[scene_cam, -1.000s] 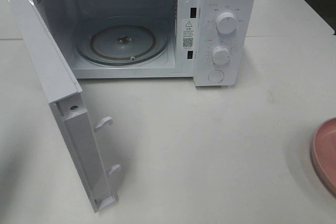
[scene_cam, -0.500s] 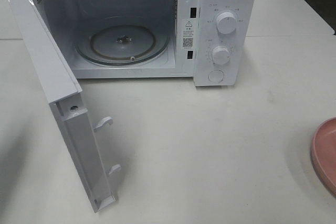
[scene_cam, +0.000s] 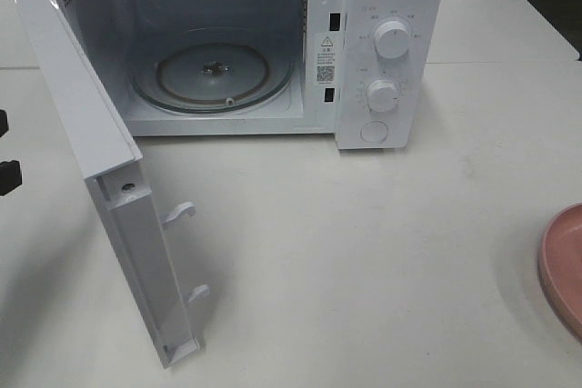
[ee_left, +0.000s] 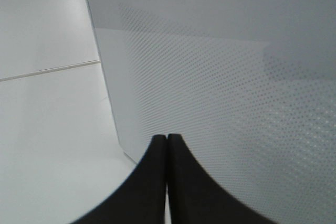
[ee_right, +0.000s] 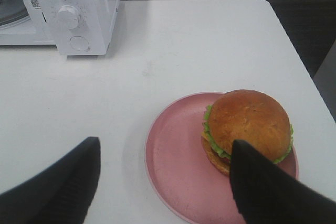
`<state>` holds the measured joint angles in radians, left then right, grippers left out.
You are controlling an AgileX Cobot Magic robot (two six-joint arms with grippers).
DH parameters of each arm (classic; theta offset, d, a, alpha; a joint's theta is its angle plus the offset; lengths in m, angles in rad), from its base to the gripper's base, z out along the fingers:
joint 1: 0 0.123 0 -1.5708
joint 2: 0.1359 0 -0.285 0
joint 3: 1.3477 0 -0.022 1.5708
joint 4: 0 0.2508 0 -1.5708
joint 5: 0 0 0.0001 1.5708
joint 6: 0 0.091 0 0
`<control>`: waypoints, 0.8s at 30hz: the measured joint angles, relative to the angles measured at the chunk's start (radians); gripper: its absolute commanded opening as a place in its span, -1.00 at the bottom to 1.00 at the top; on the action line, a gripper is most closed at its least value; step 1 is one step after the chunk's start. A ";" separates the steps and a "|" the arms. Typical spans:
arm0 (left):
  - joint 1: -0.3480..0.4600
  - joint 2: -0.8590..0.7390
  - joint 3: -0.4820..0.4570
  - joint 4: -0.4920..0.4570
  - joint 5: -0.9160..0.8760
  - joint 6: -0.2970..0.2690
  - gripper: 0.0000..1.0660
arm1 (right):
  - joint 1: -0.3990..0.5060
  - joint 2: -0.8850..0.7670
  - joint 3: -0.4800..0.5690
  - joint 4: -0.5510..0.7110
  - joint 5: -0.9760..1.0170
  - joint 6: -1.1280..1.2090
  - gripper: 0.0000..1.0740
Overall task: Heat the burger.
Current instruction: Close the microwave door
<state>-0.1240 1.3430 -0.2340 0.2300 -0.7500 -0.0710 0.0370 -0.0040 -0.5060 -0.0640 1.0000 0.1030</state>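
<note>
The burger (ee_right: 247,124), with a golden-brown bun and green lettuce, shows only in the right wrist view, lying on one side of a pink plate (ee_right: 173,166). My right gripper (ee_right: 165,144) hovers open above the plate. One of its fingers (ee_right: 262,182) overlaps the burger's near side in this view and the other is off the plate's rim. My left gripper (ee_left: 167,138) is shut with nothing in it, its tips close to the outer face of the microwave door (ee_left: 226,77). In the high view only the plate's edge (scene_cam: 562,265) shows, at the far right.
A white microwave (scene_cam: 391,6) stands at the back of the table, its door (scene_cam: 82,106) swung wide open toward the front left. Its glass turntable (scene_cam: 214,74) is bare. Dark parts of the left arm (scene_cam: 5,176) show at the left edge.
Dark parts of the left arm have come into the high view at its left edge, behind the open door. Nothing else has moved.
</note>
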 measured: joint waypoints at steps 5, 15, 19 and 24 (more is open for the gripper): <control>0.000 0.070 0.000 0.041 -0.102 -0.034 -1.00 | 0.000 0.000 0.000 0.000 0.000 0.000 0.27; 0.000 0.165 -0.049 0.086 -0.160 -0.104 -1.00 | 0.000 0.000 0.000 0.000 0.000 0.000 0.27; -0.001 0.193 -0.073 0.093 -0.173 -0.112 -1.00 | 0.000 0.000 0.000 0.000 0.000 0.000 0.27; -0.052 0.218 -0.083 0.054 -0.169 -0.108 -1.00 | 0.000 0.000 0.000 0.000 0.000 0.000 0.27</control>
<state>-0.1760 1.5610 -0.3170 0.2840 -0.9190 -0.1790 0.0370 -0.0040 -0.5060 -0.0640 1.0000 0.1030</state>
